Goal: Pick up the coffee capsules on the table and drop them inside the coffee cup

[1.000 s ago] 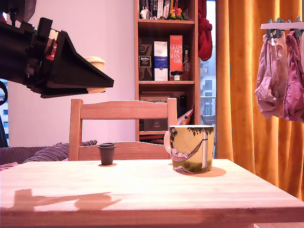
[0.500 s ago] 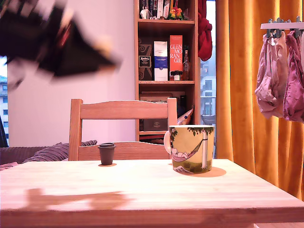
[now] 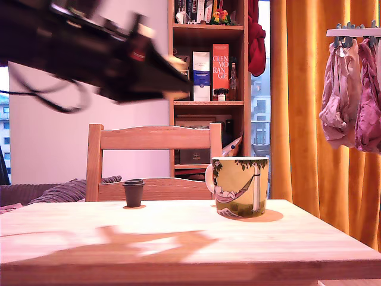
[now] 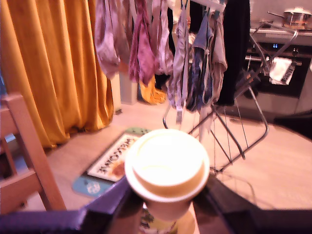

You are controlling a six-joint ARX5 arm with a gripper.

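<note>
My gripper (image 3: 176, 77) hangs high above the table, blurred, left of the coffee cup in the exterior view, shut on the cream-beige coffee capsule (image 3: 175, 61). In the wrist view the capsule (image 4: 166, 168) fills the space between the dark fingers (image 4: 111, 199), rim toward the camera, with a patterned bit of the cup (image 4: 155, 226) showing just past it. The coffee cup (image 3: 241, 186), printed with a hammock scene, stands on the table (image 3: 190, 238) toward the exterior view's right. The dark coffee capsule (image 3: 134, 192) stands upright near the table's far edge, left of the cup.
A wooden chair (image 3: 152, 138) stands behind the table. Beyond it are a bookshelf (image 3: 208, 71), an orange curtain (image 3: 315, 119) and a drying rack with laundry (image 3: 354, 95) at the exterior view's right. The arm's shadow lies across the table's front.
The arm has swung toward the exterior view's right with the cream capsule in its grip, nearer the cup. Its shadow on the table has moved right too. Cup and dark capsule have not moved.
</note>
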